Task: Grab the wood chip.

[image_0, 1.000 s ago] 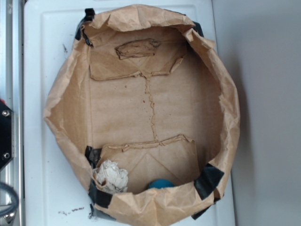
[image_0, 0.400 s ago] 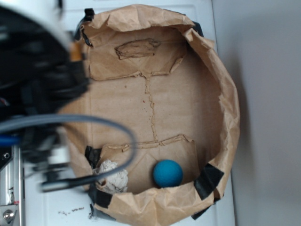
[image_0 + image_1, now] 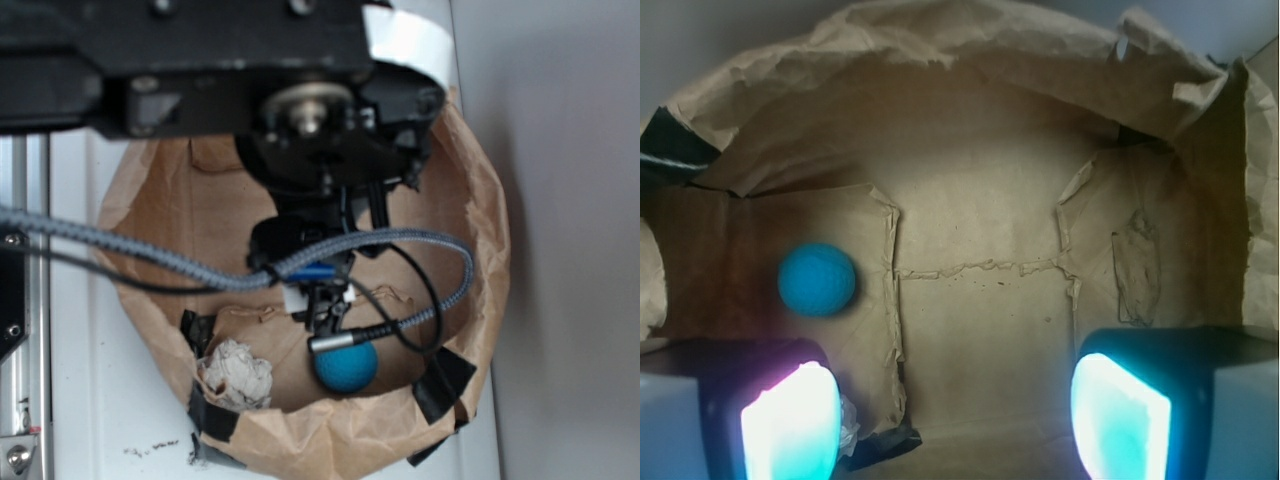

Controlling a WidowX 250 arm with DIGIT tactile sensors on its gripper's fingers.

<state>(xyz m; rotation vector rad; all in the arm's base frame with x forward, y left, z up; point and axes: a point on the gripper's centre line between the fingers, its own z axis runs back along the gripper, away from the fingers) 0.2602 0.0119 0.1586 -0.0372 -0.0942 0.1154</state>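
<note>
In the exterior view the black arm [image 3: 300, 110] fills the upper frame and hides the far end of the brown paper bag [image 3: 485, 260], so the wood chip cannot be seen here; a grey braided cable [image 3: 150, 262] loops across, a blue ball [image 3: 346, 364] lies at the near end beside a crumpled whitish paper wad [image 3: 236, 376], and black tape [image 3: 440, 385] patches the rim. The bag sits on a white tabletop [image 3: 75, 330] with a grey wall to the right. The wrist view looks down inside: the wood chip [image 3: 1137, 268] lies flat on the right-hand torn flap, well apart from the ball on the left. The claw [image 3: 955, 418] is released, its two glowing pads [image 3: 790, 425] wide apart with nothing between them.
</note>
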